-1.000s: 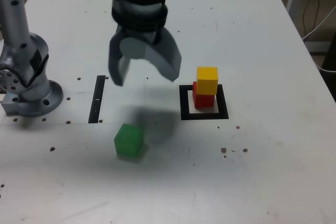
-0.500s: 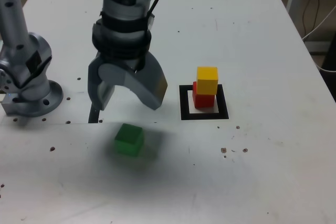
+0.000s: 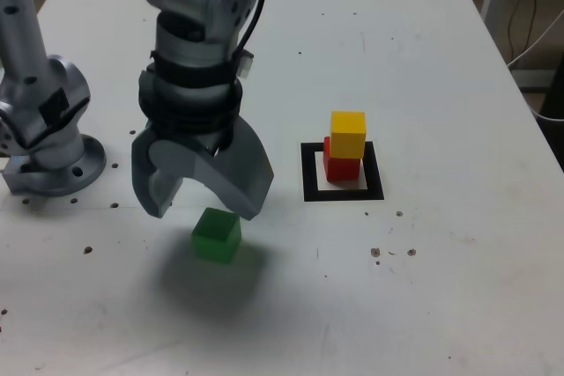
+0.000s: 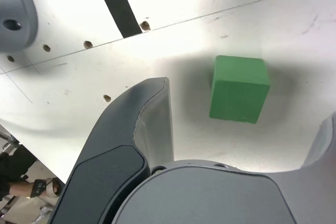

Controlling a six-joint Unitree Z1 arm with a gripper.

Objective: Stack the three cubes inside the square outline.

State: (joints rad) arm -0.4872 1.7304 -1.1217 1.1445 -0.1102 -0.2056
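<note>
Gripper (image 3: 204, 209): wide open, holding nothing
Green cube (image 3: 217, 235): apart from outline (image 3: 374, 195)
Yellow (image 3: 348, 135): atop red (image 3: 342, 165)

In the exterior view my gripper (image 3: 207, 204) covers the black strip (image 4: 116, 1), and I can't see the upper run of my own arm (image 3: 198, 41), which leaves by the top edge. My wrist view cuts off one finger at its border (only a sliver for me there), along with the strip's far end and the grey base (image 4: 16, 14). A person's forearm (image 4: 21, 189) is cropped there too, small and unclear. The red cube (image 3: 342, 165) is partly hidden by the yellow one (image 3: 348, 134).
</note>
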